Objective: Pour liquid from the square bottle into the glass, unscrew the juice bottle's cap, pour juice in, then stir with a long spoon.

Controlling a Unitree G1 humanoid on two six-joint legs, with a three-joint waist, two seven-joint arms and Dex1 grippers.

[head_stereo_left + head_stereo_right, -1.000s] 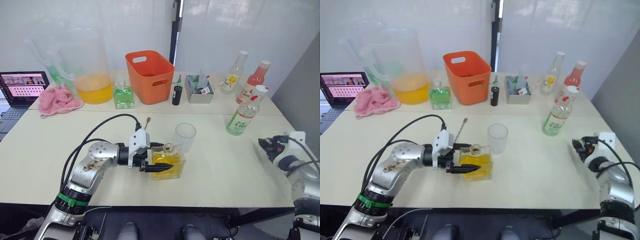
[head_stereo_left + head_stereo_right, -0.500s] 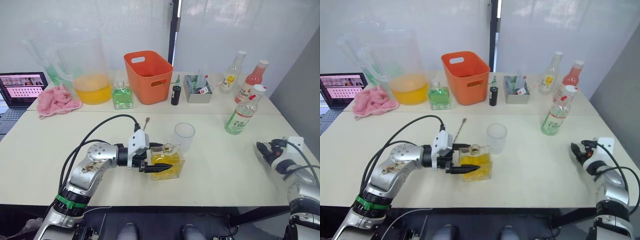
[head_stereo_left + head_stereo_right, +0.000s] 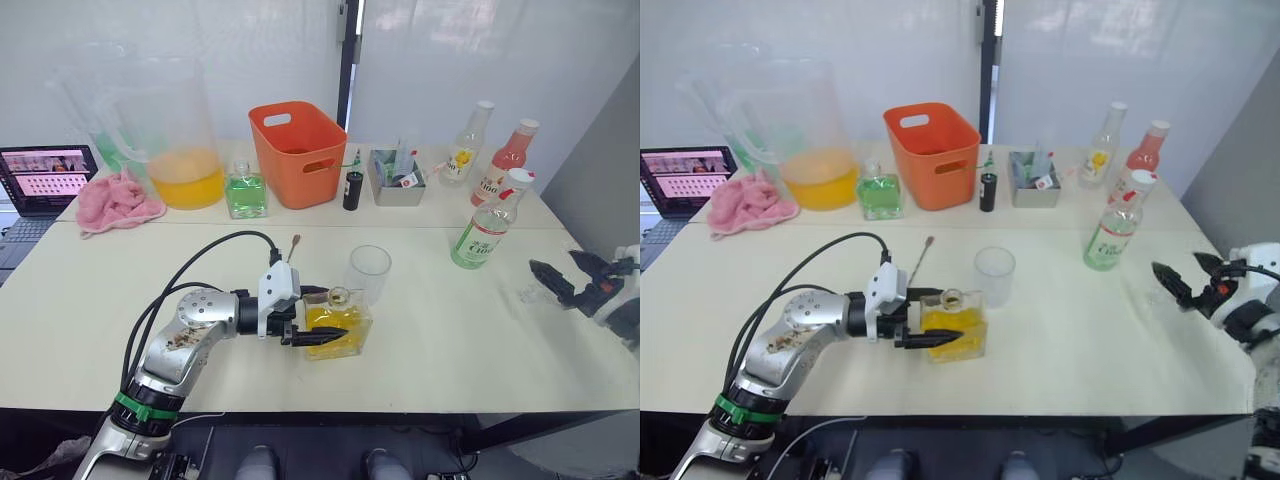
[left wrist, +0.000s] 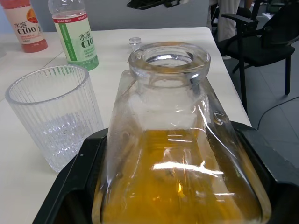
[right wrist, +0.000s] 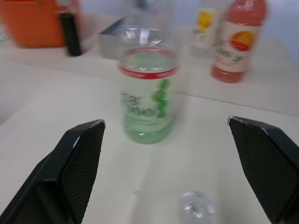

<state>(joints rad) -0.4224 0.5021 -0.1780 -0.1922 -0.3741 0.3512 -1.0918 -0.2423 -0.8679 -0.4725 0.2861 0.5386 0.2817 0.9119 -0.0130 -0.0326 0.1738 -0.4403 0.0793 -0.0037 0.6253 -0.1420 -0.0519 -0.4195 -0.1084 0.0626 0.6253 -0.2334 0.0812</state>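
Now left end effector (image 3: 318, 337) clamped around square bottle (image 3: 338, 322), near front edge of surface (image 3: 450, 350), bottle open-necked, roughly half full of amber liquid. Glass (image 3: 369, 273) just beyond, apparently empty. Risk: tilt too fast, liquid overshoots narrow glass rim or bottle knocks glass over. Right end effector (image 3: 1183, 281) spread wide, empty, at right edge, small clear stopper (image 5: 195, 206) under it. Green juice bottle (image 3: 489, 232) capped, further back. Far edge: pitcher (image 3: 172, 135) with orange liquid, orange bin (image 3: 298, 154).
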